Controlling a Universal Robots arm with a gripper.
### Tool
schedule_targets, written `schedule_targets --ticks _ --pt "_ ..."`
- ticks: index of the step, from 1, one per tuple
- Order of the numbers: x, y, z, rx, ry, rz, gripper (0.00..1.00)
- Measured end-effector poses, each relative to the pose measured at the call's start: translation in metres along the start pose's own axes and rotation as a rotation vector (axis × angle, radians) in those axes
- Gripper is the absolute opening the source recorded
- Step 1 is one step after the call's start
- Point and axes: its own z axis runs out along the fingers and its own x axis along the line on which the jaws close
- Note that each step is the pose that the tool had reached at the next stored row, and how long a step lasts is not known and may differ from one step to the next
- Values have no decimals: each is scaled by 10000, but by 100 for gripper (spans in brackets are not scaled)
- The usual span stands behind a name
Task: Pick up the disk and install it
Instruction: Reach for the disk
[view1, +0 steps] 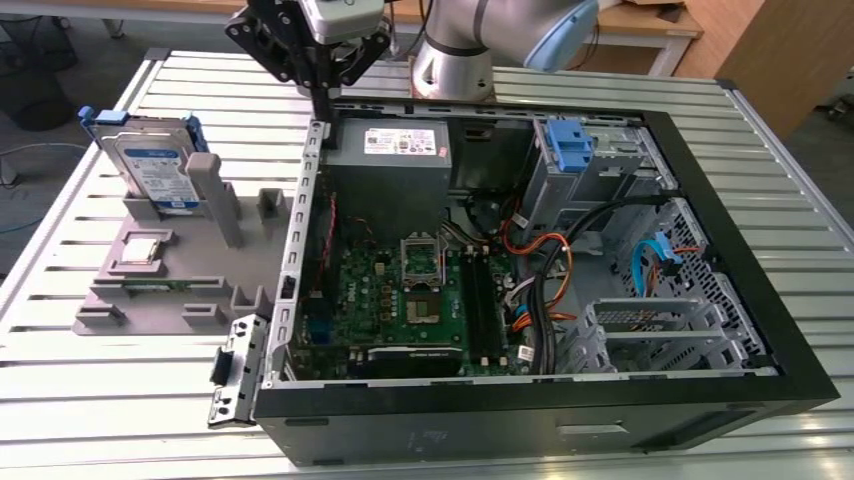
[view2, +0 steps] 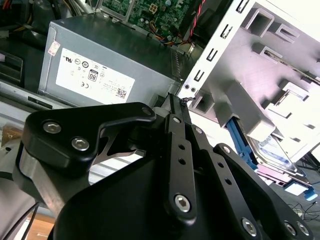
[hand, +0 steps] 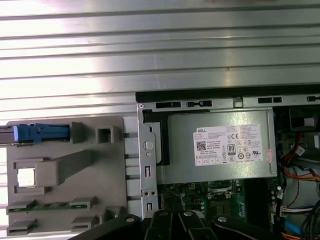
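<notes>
Pincer (view1: 323, 88) closed, empty, above case (view1: 747, 300) rear wall near power supply (view1: 394, 160). Disk (view1: 150, 168) stands on edge in grey fixture (view1: 147, 290) on bench (view1: 107, 400), well apart. Likely stiff, heavyish, slick metal, shock-sensitive. Best gripped across the top edge by the blue carrier (view1: 91, 118).

Slatted table (hand: 160, 50) seen behind everything. Disk (hand: 40, 133) stood edge-on in grey fixture (hand: 65, 170), beside open computer case (hand: 147, 165). Power supply (hand: 220, 145) housed mid-frame; hand (hand: 175, 221) cropped at frame edge.
</notes>
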Motion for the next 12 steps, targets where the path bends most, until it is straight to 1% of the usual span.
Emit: schedule_targets --ticks 12 --pt "19 -2 1 0 -1 2 10"
